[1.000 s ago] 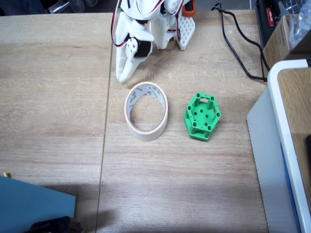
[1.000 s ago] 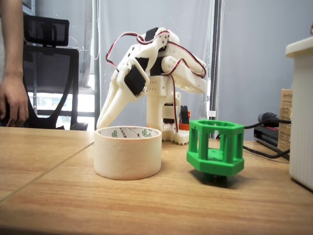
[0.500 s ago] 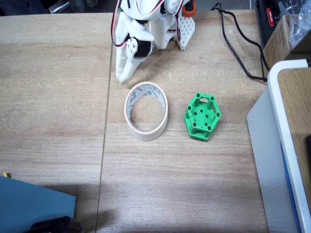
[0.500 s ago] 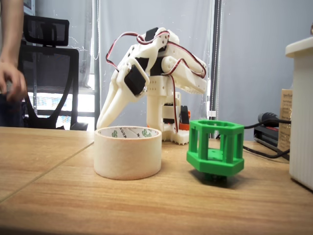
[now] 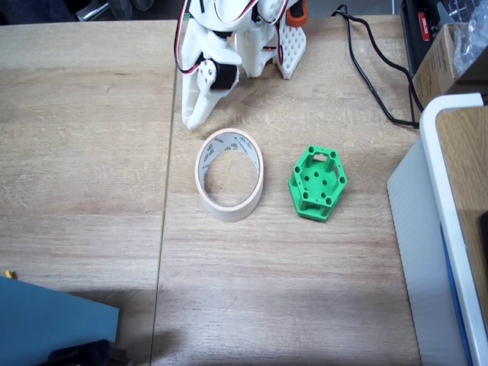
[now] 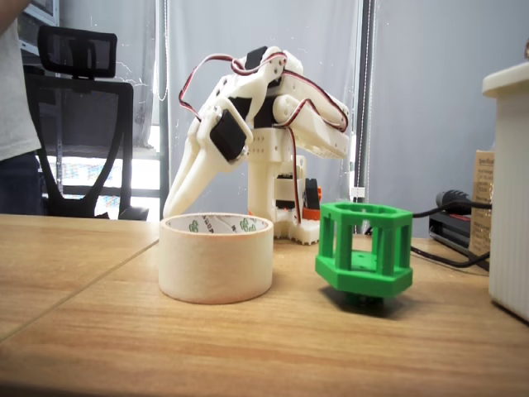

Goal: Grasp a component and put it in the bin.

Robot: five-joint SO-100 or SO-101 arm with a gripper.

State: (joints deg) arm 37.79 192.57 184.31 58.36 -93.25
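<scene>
One component beside bin; claw tips hidden, low view.

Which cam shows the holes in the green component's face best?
The fixed view looking straight down: the component shows its whole hexagonal face with the round holes. The low side-on fixed view shows its open side walls and its height beside the tape ring, not the holed face.

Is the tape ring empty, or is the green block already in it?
Empty. The fixed view from above shows bare wood through the tape ring; the green block sits on the table to its right, apart.
</scene>
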